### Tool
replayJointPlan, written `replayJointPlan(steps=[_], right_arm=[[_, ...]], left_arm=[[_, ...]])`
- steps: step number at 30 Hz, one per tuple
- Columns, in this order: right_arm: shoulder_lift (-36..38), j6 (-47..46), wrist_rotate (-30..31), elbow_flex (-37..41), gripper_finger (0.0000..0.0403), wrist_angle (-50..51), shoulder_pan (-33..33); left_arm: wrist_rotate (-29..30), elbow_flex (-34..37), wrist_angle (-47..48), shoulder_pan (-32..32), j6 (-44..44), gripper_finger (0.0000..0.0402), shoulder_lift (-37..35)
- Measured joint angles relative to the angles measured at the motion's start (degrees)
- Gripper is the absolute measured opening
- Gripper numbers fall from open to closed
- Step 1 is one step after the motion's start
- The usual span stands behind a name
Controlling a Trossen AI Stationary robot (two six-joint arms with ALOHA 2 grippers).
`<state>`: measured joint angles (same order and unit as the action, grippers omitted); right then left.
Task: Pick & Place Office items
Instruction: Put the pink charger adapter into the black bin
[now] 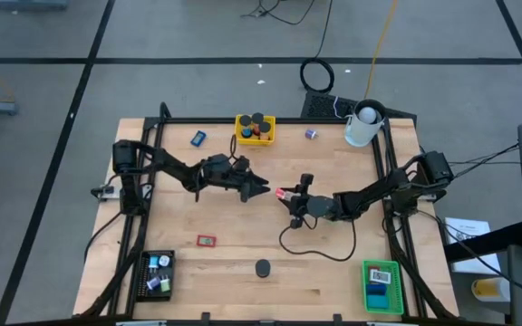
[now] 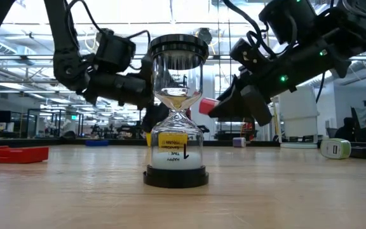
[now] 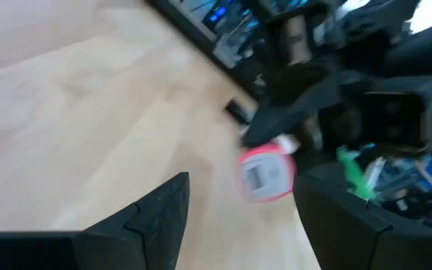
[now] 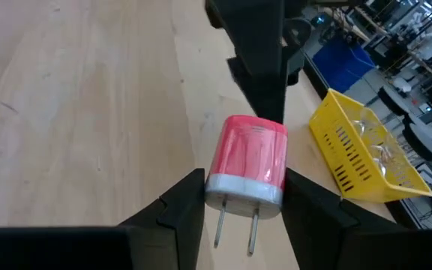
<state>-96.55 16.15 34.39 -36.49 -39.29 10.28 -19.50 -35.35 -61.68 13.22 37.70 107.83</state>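
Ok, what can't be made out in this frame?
- Black tray, high view: items too small to identify.
- Pink plug adapter in the right end effector: blurred in the left wrist view.
- Left end effector, low view: tips hidden behind the hourglass.
- Yellow tray, right wrist view: contents unclear through the mesh.

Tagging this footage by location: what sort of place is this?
Probably a robotics lab or workshop: a light wooden work table framed by two dark robot arms, sitting on a grey taped floor, with a large open hall of desks and screens behind.

Overhead looked straight down on table (image 1: 243, 226); low camera sat at tabletop level. Wrist cameras faced each other, sharing pink charger (image 4: 250, 165).
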Motion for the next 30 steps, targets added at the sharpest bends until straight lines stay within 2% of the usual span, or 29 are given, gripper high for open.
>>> replayJointPlan(steps=[6,10,14,21,30], right_arm=[[0.0,1.1,-0.1,0.0,0.0144,-1.1,0.3],[-0.1,1.8,0.2,0.1,0.0146,-1.1,1.0],[0.0,1.7,0.0,0.1,0.0144,-2.1,1.1],[0.0,2.0,0.0,0.0,0.0144,-2.3,1.1],[0.1,2.6,-0.2,0.0,0.0142,-3.1,1.4]], left_arm=[[-0.5,-4.1,2.7,-3.6,-0.3,0.0246,0.0],[5.4,-6.7,9.1,-5.7,-2.6,0.0246,-0.1],[7.6,-8.1,13.4,-6.3,-3.6,0.0246,-0.1],[7.3,-8.4,15.3,-5.7,-5.1,0.0246,-0.1],[4.7,-8.4,11.8,-6.0,-6.4,0.0246,-0.1]])
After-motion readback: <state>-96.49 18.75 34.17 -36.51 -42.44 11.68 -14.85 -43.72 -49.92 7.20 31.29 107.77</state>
